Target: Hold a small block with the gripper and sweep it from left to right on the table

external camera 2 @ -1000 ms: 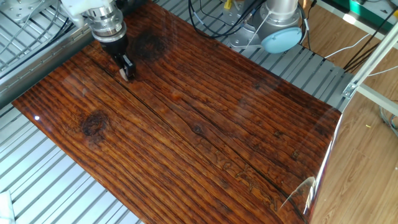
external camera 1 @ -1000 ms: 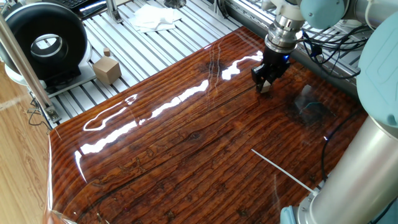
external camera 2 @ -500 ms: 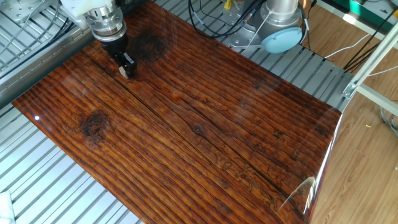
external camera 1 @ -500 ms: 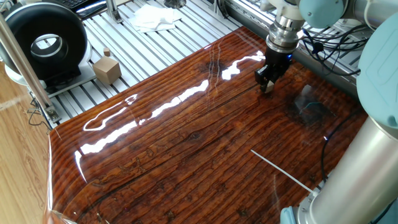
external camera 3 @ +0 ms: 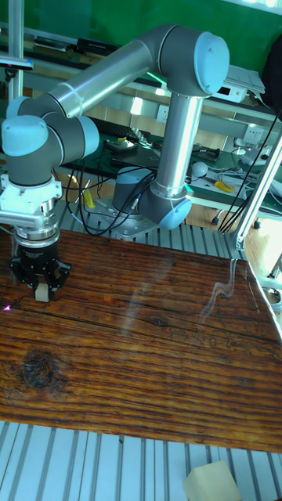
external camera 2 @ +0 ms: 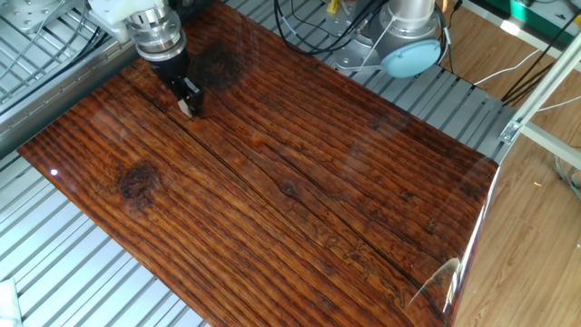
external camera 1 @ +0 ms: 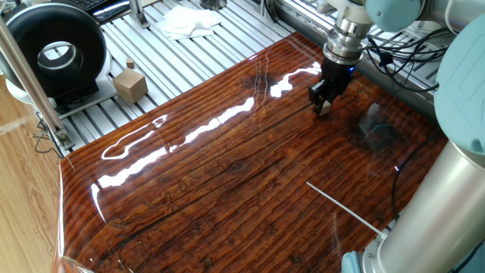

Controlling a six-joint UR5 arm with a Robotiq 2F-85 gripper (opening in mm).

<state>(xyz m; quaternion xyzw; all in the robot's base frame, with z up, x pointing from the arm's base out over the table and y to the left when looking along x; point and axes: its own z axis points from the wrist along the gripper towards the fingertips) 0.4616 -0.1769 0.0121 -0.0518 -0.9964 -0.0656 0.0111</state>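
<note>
The small block (external camera 1: 324, 111) is a tiny pale tan cube pinched between the black fingers of my gripper (external camera 1: 322, 105), right at the surface of the glossy reddish-brown table (external camera 1: 227, 189). In the other fixed view the gripper (external camera 2: 188, 103) stands near the table's (external camera 2: 318, 182) upper left corner with the small block (external camera 2: 186, 108) at its tips. The tall fixed view shows the gripper (external camera 3: 39, 286) pointing straight down at the left end of the table (external camera 3: 141, 352), shut on the small block (external camera 3: 40, 293).
On the slatted aluminium frame sit a larger tan cube, a separate small one behind it, a black round device (external camera 1: 53, 53) and a white cloth (external camera 1: 189, 21). Cables (external camera 1: 398, 53) lie behind the gripper. The arm's base (external camera 2: 408, 36) stands beyond the table's far edge.
The gripper, still holding the small block, has only turned a little, nearly in place, near the same corner of the table. Nothing else has moved.
</note>
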